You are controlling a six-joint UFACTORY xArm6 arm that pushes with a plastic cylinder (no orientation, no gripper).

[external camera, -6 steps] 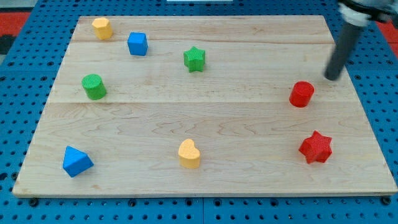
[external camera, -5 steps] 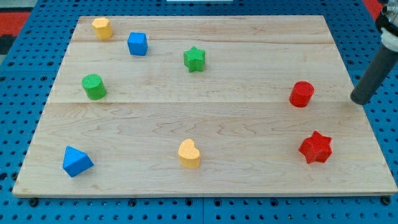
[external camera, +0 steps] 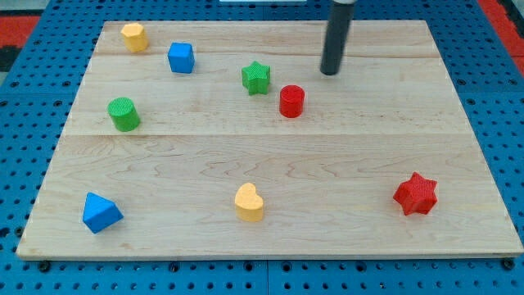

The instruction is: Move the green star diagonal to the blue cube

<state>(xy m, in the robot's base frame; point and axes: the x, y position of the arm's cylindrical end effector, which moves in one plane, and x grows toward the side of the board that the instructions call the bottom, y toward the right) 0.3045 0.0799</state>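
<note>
A pale wooden board (external camera: 270,164) fills most of the frame, resting on a blue pegboard surface (external camera: 24,270). A dark rod comes down from the top edge, right of centre, and my tip (external camera: 329,72) sits on the board in the upper middle. The arm carries no hand or gripper, so there is nothing to open, close or hold; the tip touches no block.

Blocks, roughly largest first: a red star (external camera: 416,194) at lower right; a blue triangular block (external camera: 101,212) at lower left; a yellow heart (external camera: 249,202) at bottom centre; a green cylinder (external camera: 124,114) at middle left; the blue cube (external camera: 181,57) at upper left; a yellow block (external camera: 134,37), shape unclear, in the far upper left corner; the green star (external camera: 256,78) in the upper centre; and a red cylinder (external camera: 291,102) just beside the green star, to its lower right, apart from it.

The green star lies to the right of the blue cube and slightly lower, well apart. My tip is to the star's right, near it and a little higher.

Judgement: the push of the red cylinder to beside the green star is done. The next move seems to call for bringing the tip against the star's right side and sliding it left toward a spot off the cube's lower right corner, steering clear of the red cylinder.
</note>
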